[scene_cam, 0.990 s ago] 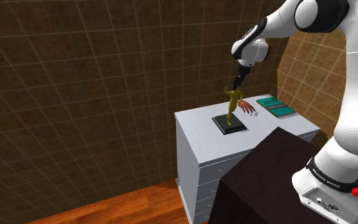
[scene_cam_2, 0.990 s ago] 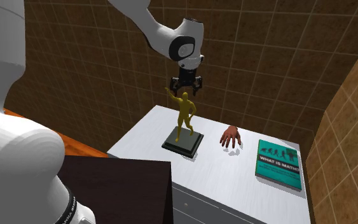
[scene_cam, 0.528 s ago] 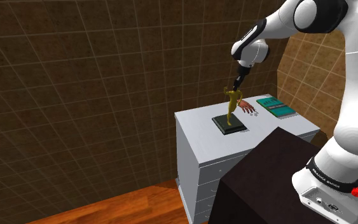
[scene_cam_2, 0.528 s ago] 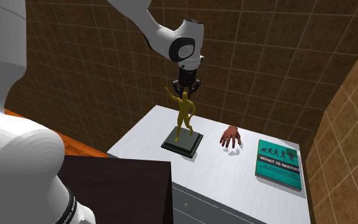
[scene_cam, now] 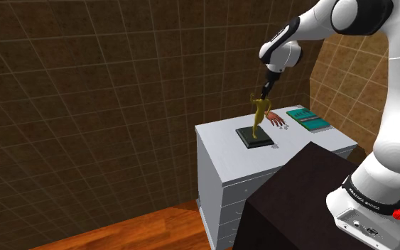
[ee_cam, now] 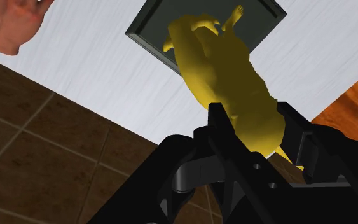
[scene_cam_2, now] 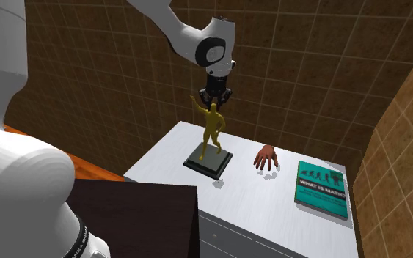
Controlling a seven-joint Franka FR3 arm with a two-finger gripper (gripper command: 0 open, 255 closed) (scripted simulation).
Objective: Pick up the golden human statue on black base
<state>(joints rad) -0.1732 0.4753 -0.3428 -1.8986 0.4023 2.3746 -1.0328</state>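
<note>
Clasping the golden human statue (scene_cam_2: 213,132) near its head, the black gripper (scene_cam_2: 213,102) hangs straight down from the white arm (scene_cam_2: 161,18). Its fingers (ee_cam: 224,130) are drawn in tight against the figure's upper body. The statue stands upright on its square black base (scene_cam_2: 208,163), over the middle of the white drawer cabinet's top (scene_cam_2: 271,212); whether the base touches the surface cannot be told. A flesh-coloured model hand (scene_cam_2: 266,157) lies near the base toward the second exterior view's right, and a teal book (scene_cam_2: 320,188) rests farther that way. Brown tiled walls (scene_cam_2: 87,73) stand behind the cabinet.
</note>
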